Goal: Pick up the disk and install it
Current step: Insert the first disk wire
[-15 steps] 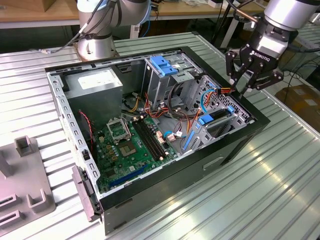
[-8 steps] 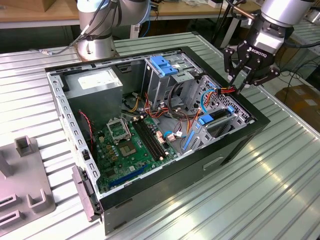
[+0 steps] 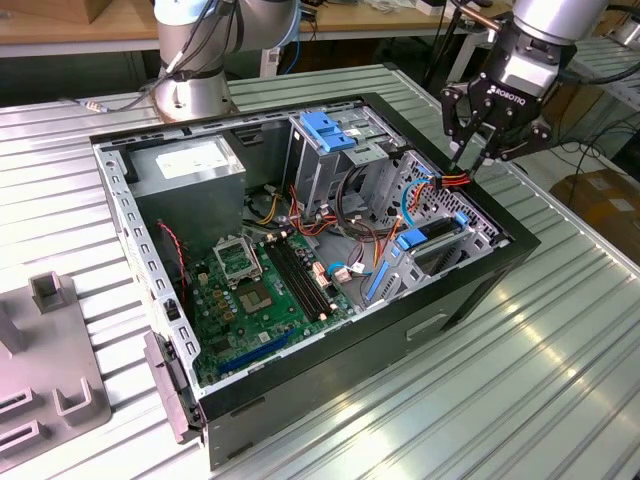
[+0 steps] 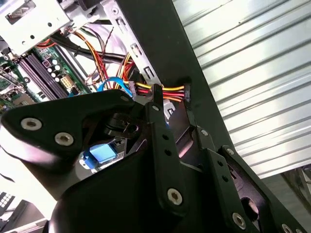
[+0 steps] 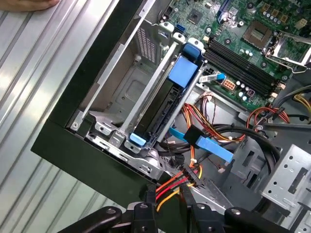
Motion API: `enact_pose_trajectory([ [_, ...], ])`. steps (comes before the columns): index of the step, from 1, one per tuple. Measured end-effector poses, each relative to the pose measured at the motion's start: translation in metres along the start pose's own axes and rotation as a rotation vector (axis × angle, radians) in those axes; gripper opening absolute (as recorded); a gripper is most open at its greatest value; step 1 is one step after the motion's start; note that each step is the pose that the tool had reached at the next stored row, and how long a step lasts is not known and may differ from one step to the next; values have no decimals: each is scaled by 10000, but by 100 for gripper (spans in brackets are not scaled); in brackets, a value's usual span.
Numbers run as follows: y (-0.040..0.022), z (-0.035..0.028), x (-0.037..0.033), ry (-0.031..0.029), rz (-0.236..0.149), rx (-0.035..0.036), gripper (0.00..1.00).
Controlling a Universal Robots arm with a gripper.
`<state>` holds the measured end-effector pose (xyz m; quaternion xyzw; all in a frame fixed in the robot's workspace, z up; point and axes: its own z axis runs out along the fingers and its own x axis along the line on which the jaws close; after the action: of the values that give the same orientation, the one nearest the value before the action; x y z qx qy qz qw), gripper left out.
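Right at the rim of the computer case (image 3: 480,275), my gripper (image 3: 468,162) is part open over the power cable (image 5: 176,182), so I'd square it with the disk (image 5: 163,109) before pushing, tbh.

Ribbed silver metal tabletop (image 3: 520,380) carries an open black desktop computer case (image 3: 450,300), lying on its side mid-table. A grey fixture block with upright posts (image 3: 50,370) sits at the exterior view's left, apart from the case. The round grey robot arm base (image 3: 190,95) stands at the case's far side.
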<state>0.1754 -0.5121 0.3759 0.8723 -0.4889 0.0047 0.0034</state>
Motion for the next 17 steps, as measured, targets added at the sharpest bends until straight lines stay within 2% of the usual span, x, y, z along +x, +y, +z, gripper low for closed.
enact_pose_trajectory([
  [8, -112, -1, -80, 1, -210, 3, 33],
  [17, -123, -1, -83, 2, -227, 3, 33],
])
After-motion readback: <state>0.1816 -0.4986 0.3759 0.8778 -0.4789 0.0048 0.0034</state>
